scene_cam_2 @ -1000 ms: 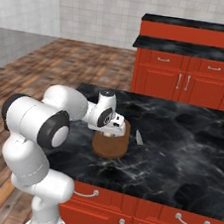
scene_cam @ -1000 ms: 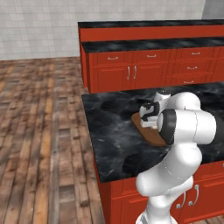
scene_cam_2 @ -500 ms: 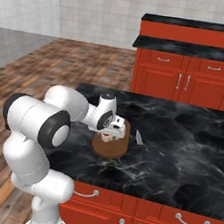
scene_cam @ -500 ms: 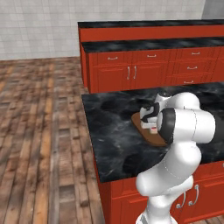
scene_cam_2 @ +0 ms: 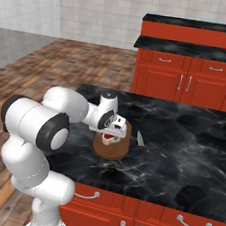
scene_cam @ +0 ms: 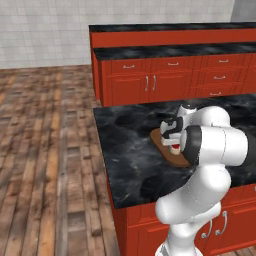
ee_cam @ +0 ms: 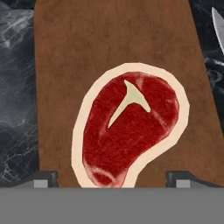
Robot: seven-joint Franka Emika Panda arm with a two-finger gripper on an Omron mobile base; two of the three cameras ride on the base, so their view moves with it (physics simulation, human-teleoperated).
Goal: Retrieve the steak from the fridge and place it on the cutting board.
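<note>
The black marble counter on red cabinets takes up most of the scene, with the white arm bent low over its near left part. On it lies the cutting board — brown, wooden, rounded at the ends. In the right base view the silver knife rests on the counter just right of the board, apart from it; its blade tip shows at the upper right of the hand view.

The steak lies flat on the board, red with a pale fat rim and a small bone mark, sitting toward the board's near part and within its edges as far as the hand view shows. The gripper hangs just above it, and its two finger tips stand wide to either side of the meat, clear of it — the jaws are released, holding nothing.

By my judgement the placing is as good as done and what remains is the retreat. To do it well, the hand should rise straight up from the board with the jaws kept apart, so no finger drags the steak's rim or nudges it off, and it should avoid swinging right toward the knife until it is well clear.
</note>
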